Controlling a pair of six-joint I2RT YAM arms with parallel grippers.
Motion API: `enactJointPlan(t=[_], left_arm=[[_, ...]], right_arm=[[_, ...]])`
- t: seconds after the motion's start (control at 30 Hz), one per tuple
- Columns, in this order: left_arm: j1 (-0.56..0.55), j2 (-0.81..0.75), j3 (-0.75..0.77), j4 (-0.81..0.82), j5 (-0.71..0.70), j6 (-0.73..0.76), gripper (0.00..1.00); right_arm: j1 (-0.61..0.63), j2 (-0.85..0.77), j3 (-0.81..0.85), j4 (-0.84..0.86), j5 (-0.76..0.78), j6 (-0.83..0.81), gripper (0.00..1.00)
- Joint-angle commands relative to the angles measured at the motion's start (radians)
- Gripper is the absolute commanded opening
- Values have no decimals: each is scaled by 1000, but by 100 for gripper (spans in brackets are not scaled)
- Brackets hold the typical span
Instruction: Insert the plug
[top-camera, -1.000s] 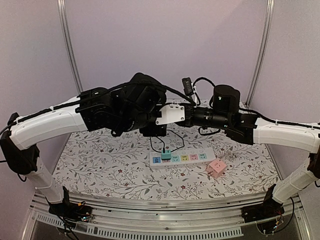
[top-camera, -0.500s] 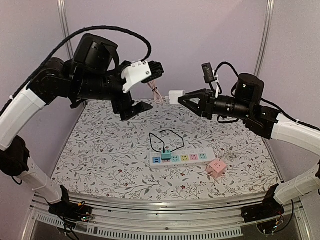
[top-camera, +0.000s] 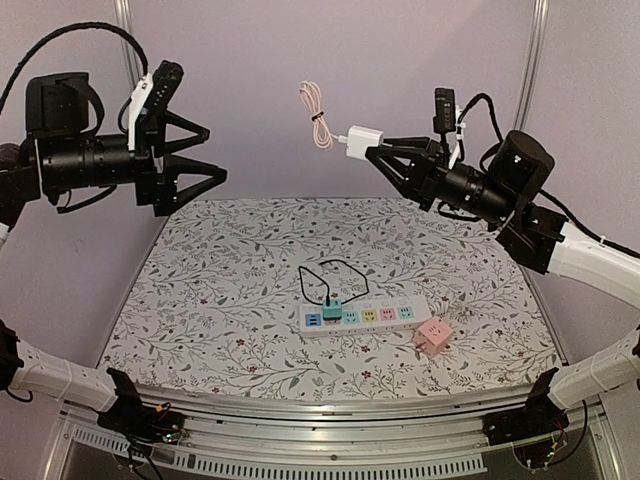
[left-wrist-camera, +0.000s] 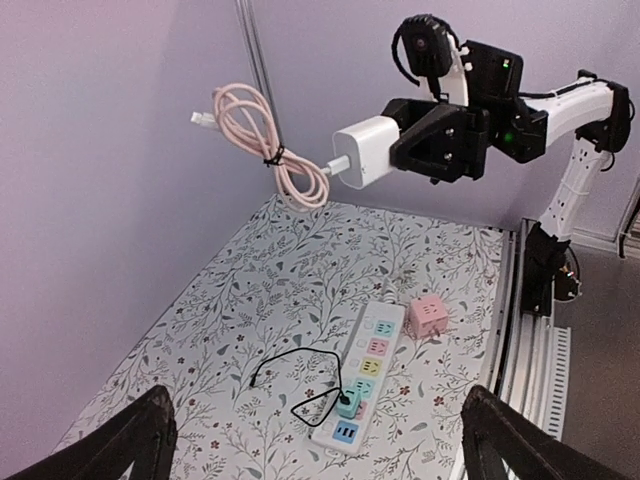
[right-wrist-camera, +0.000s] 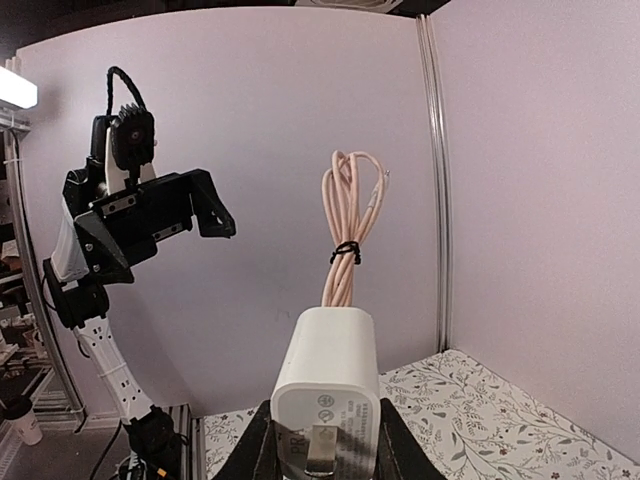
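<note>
While both arms are raised high above the counter (top-camera: 220, 300), I see the right end effector (top-camera: 375, 150) closed on the white plug (top-camera: 358, 138), its two fingers clamping the body's sides. The plug is up in the air well in front of the back wall, roughly over the middle of the counter and well apart from anything lying on it. A pink cable (top-camera: 318, 115) leaves the end of the plug that faces away from the fingers. It is coiled into a long bundle, bound around its middle by a dark tie, and it sticks out freely past the plug. In the right wrist view a metal prong shows at the near end of the plug, between the fingers.

The left end effector (top-camera: 205, 153) is spread wide open and grips nothing. It sits high on the left side, pointing across towards the plug, with a clear gap of air between the two.

Down on the floral counter lies the power strip (top-camera: 365, 316), white with a row of coloured sockets. A teal adapter (top-camera: 332, 308) sits in a socket near its left end in the top view, and a thin black lead (top-camera: 330, 275) loops from it across the counter behind the strip. A pink cube (top-camera: 434, 336) rests just beside the strip's right end, on the near side; I cannot tell whether they touch.
</note>
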Motion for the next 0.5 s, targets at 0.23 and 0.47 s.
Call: enactJointPlan(t=[0.23, 0.47], left_arm=[[218, 11, -647, 1364, 478, -678, 99], [156, -20, -925, 1635, 406, -615, 97]], right_arm=[[54, -10, 39, 139, 114, -90, 0], [85, 83, 97, 153, 108, -72, 0]])
